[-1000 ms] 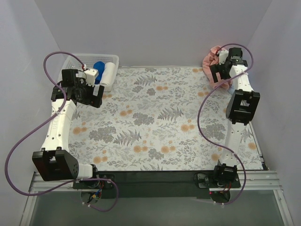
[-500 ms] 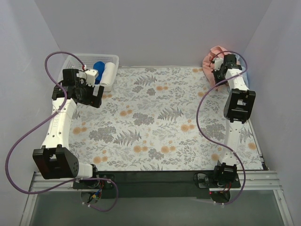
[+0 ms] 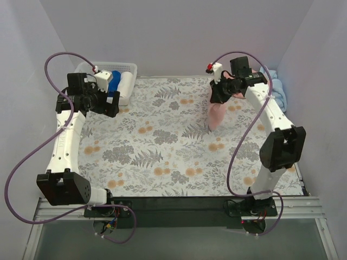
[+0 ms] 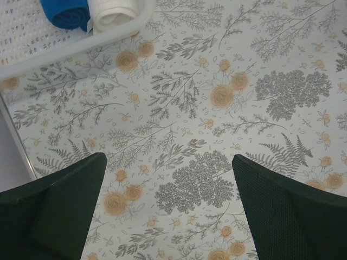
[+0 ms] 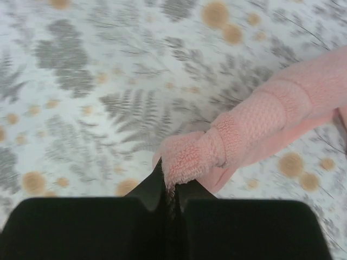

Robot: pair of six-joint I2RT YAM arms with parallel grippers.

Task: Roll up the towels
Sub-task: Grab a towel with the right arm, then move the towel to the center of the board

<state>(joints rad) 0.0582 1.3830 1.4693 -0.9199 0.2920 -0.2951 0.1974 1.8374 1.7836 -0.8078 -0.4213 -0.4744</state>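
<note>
Partly done, by the look of things. Holds the pink towel (image 3: 216,115) lifted over the far middle of the bench (image 3: 162,157), pinched by one bunched end in the right hand (image 5: 171,184), clenched hard on the terry (wrist view: jaws shut to a slit, pink nub squeezed between them). Nothing rolled of the two left: not spread flat, not smoothed, not folded. Leaves the blue towel (image 3: 277,88) crumpled in a heap at the far right edge of the bench, against the wall, well apart from both hands.

Left to do, as a judgement: lay the pink one out flat, roll it from one end, then fetch the blue one and do the same. About half the job, in short.

Hangs as a drawn-out rope rather than a sheet. Long axis close to vertical, top end in the grip, bottom end pointing down at the bench; from above, seen running far to near with a slight lean leftward. Cannot tell whether the lower tip touches the bench or hangs just clear. No readable axis for the blue heap.

Hovers with the left hand (image 4: 168,162) released, fingers spread wide over bare bench just beside the basket (image 4: 70,50), gripping nothing. In the basket, a dark roll (image 3: 114,78) and a white roll (image 3: 126,82), side by side.
</note>
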